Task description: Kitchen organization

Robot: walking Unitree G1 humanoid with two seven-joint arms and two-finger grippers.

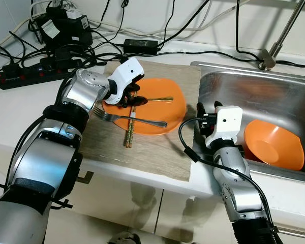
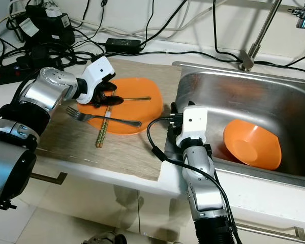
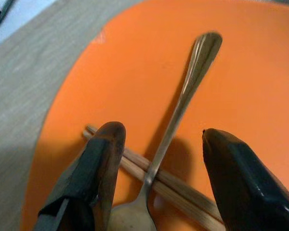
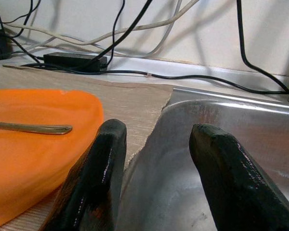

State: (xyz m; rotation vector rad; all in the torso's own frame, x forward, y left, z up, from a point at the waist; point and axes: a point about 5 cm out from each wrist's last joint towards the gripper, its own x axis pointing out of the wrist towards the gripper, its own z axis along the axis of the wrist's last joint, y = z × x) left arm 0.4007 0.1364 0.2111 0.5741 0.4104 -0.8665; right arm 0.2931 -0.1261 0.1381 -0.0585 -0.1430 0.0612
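Note:
An orange plate (image 1: 165, 112) lies on a beige mat (image 1: 142, 155) on the counter. On it are a gold spoon (image 1: 160, 99), a pair of wooden chopsticks (image 1: 129, 133) and a silver fork (image 1: 137, 121). My left gripper (image 1: 129, 99) hovers low over the plate's left part, open. In the left wrist view its fingers (image 3: 94, 173) straddle the spoon (image 3: 183, 101) where it crosses the chopsticks (image 3: 178, 190). My right gripper (image 1: 208, 109) stands open and empty at the sink's left rim. An orange bowl (image 1: 272, 145) lies tilted in the steel sink (image 1: 234, 68).
A faucet (image 1: 279, 43) rises behind the sink. Black cables, a power strip (image 1: 20, 73) and adapters (image 1: 140, 46) crowd the back of the counter. The counter's front edge runs just below the mat, with cabinet fronts under it.

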